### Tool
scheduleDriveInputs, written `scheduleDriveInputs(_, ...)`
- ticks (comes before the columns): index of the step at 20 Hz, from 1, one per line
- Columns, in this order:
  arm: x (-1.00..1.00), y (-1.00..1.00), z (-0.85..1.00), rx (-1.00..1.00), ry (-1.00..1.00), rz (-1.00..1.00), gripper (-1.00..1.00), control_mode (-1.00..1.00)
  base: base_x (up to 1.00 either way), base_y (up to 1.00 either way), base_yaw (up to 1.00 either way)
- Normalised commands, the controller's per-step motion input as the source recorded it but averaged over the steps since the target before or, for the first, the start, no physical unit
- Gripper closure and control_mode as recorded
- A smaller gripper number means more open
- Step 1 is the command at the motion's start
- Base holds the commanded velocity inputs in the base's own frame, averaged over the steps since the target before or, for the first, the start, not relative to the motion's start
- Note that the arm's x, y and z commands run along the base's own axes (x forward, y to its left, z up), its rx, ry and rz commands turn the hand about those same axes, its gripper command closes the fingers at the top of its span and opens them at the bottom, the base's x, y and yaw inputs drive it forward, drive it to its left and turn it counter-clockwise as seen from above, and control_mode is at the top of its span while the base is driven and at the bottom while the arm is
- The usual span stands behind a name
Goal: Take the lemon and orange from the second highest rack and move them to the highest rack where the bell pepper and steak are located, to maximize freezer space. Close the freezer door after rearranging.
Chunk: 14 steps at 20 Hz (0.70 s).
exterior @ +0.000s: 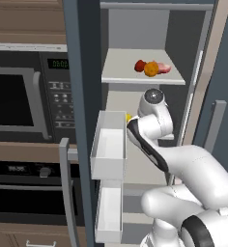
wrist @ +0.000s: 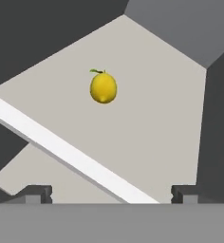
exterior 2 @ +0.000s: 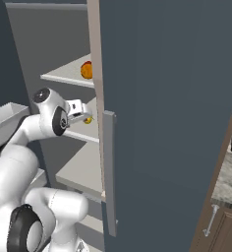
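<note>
Inside the tall slate-blue freezer, the tiny yellow lemon sits alone on the pale second shelf, beyond the wide, empty claw, right of a black microwave.

The white arm bends up and reaches forward. Its gripper is tilted down, jaws spread wide, holding nothing.

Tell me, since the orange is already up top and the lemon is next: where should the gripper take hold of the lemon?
Probably across the lemon's round middle, coming straight in from the open front of the freezer, level with the shelf. It lies alone on its side, with bare shelf on both flanks for the fingers. The gripper is open and already faces it.
</note>
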Motion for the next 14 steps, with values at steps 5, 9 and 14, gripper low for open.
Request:
scheduleDriveInputs(5, 0.34, 0.05, -0.18, 0.01, 0.00, 0.06, -1.00, -1.00, 0.00, 0.00, 0.00)
scheduleDriveInputs(9, 0.33, 0.09, -0.21, 0.00, 0.03, 0.05, -1.00, -1.00, 0.00, 0.00, 0.00)
scheduleDriveInputs(14, 0.29, 0.12, -0.13, 0.01, 0.01, 0.00, -1.00, -1.00, 0.00, 0.00, 0.00)
